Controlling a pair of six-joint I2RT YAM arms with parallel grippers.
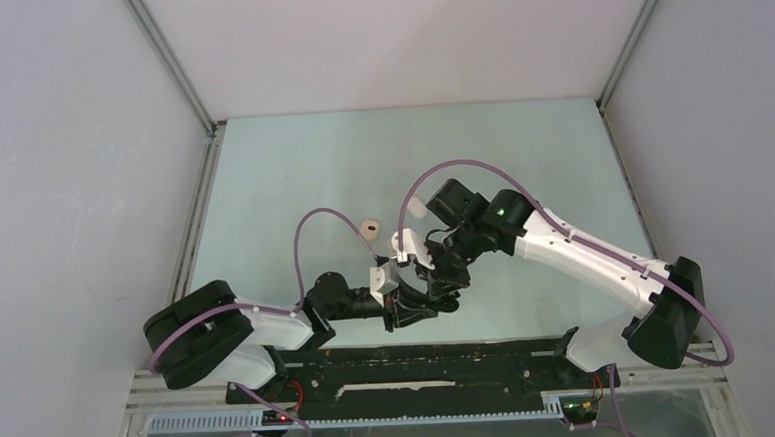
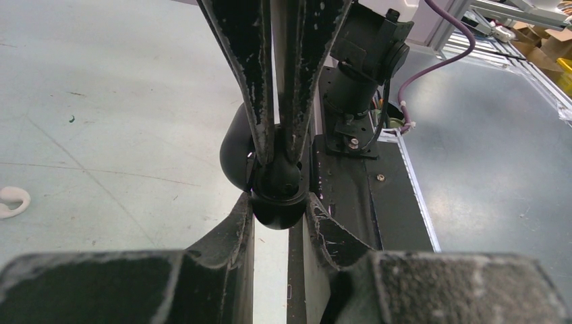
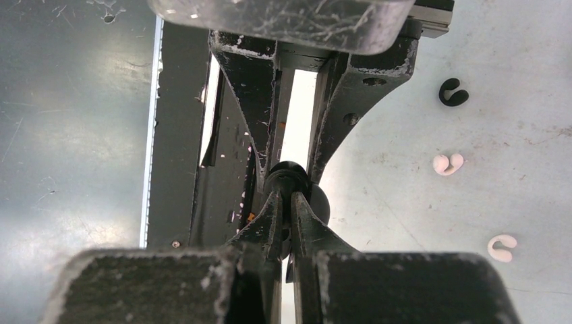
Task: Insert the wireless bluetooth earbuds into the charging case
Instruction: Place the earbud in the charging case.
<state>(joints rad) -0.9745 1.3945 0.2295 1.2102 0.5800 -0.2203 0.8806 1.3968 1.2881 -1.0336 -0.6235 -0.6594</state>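
Close to the near edge of the table, about mid-width, both arms meet tip to tip above the surface. left gripper is clamped on the black charging case, jaws on its two sides. My read: it's lifted to act as a fixture, so the case can't skid when something gets pushed in, and the pocket faces the other arm. right gripper comes in head-on, jaws almost fully together, pinching a small black piece right at the case mouth. I take it for the black earbud, but it's black on black and I can't tell where bud ends and case starts, or whether it's seated. The narrow fingertip pinch makes sense: it leaves most of the bud free to enter the pocket. A dark dome beside the grip looks like the open lid, not certain. Farther out, toward the table middle, loose buds lie flat and well apart from each other: white earbud, pale earbud, then spare black earbud. All are off the approach line, so nothing gets knocked during the push. Main risk: misalignment between the two grips popping the bud out sideways.
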